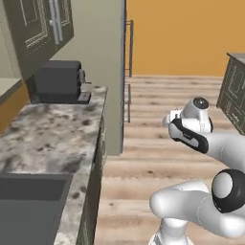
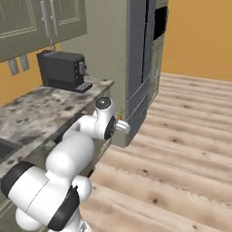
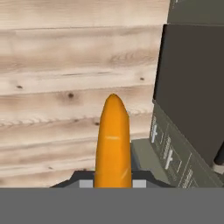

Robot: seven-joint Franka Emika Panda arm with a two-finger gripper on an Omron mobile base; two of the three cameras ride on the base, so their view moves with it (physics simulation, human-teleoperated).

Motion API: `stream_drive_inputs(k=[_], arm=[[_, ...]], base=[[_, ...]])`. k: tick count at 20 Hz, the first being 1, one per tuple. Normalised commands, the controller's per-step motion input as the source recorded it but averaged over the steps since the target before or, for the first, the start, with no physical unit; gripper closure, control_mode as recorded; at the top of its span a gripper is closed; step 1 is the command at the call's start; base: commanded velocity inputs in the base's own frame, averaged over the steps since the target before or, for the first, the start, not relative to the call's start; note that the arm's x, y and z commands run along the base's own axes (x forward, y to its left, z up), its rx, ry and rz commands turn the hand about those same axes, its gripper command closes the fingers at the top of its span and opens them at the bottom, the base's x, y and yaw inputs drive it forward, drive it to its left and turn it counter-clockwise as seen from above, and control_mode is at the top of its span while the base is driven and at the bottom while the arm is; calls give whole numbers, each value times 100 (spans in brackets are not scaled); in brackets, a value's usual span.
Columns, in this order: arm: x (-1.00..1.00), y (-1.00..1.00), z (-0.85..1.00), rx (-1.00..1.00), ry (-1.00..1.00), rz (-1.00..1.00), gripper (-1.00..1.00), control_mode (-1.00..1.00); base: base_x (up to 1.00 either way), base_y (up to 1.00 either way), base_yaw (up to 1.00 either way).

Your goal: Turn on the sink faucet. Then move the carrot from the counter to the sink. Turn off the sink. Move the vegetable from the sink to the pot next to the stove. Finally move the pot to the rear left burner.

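Observation:
My gripper (image 3: 113,184) is shut on the carrot (image 3: 113,140), an orange tapered root that sticks out from between the fingertips (image 3: 85,184) toward the plank floor. In the right base view the hand (image 2: 121,126) hangs off the counter's front edge, over the floor, with a speck of orange and green (image 2: 120,115) showing at it. The speckled counter (image 1: 52,134) runs along the left. The dark sink basin (image 1: 28,201) lies at the lower left, well behind the hand. The faucet, the pot and the stove are out of view.
A dark coffee machine (image 1: 60,81) stands at the counter's far end. A tall grey fridge column (image 2: 140,68) rises just past the counter's end. Olive cabinet fronts (image 3: 192,87) are close beside the hand. Wood floor (image 1: 167,153) spreads to the right.

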Motion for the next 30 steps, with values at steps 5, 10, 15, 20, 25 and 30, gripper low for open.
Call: stream_drive_inputs(k=[5,10,15,20,25,30], arm=[[0,0,0,0,0,0,100,100],[0,0,0,0,0,0,100,100],[0,0,0,0,0,0,100,100],[0,0,0,0,0,0,100,100],[0,0,0,0,0,0,100,100],[0,0,0,0,0,0,100,100]], base=[[-7,-13,-55],[-1,-5,-53],[0,-22,-48],[0,-21,-49],[0,-33,-48],[0,-29,-48]])
